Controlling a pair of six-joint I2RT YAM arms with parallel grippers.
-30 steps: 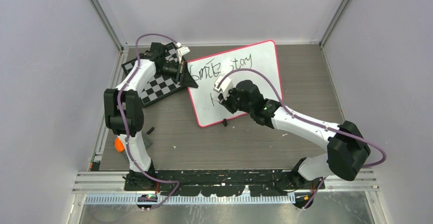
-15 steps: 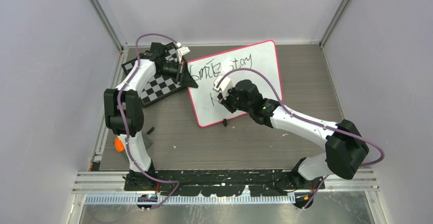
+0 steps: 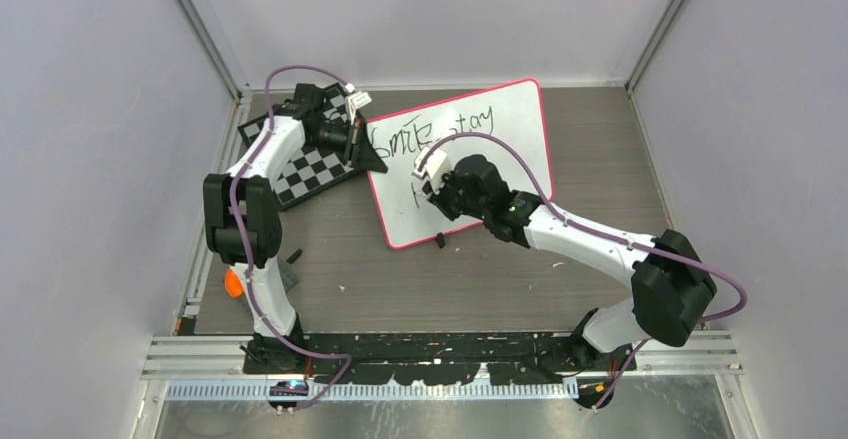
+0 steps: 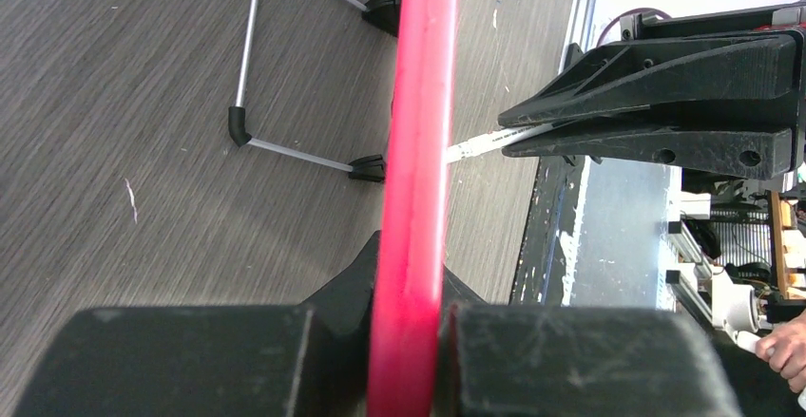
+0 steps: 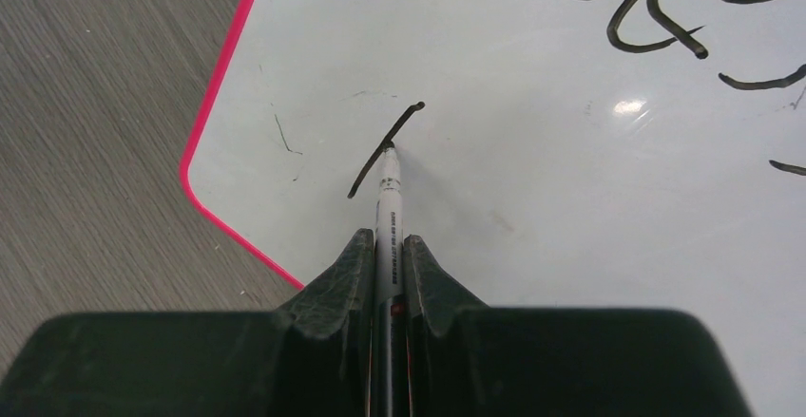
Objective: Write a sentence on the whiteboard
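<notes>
The whiteboard with a pink-red frame lies tilted on the table; its frame and white face show in the wrist views. Black writing runs along its top line. My left gripper is shut on the board's left frame edge. My right gripper is shut on a white marker, its tip touching the board on a slanted black stroke at the start of the second line. More letters show above.
A black-and-white checkered chessboard lies left of the whiteboard under the left arm. The board's black foot sits at its near edge. A small black piece and an orange object lie at the left.
My right gripper has shifted slightly left and up along the board with the marker. The left arm has not moved.
</notes>
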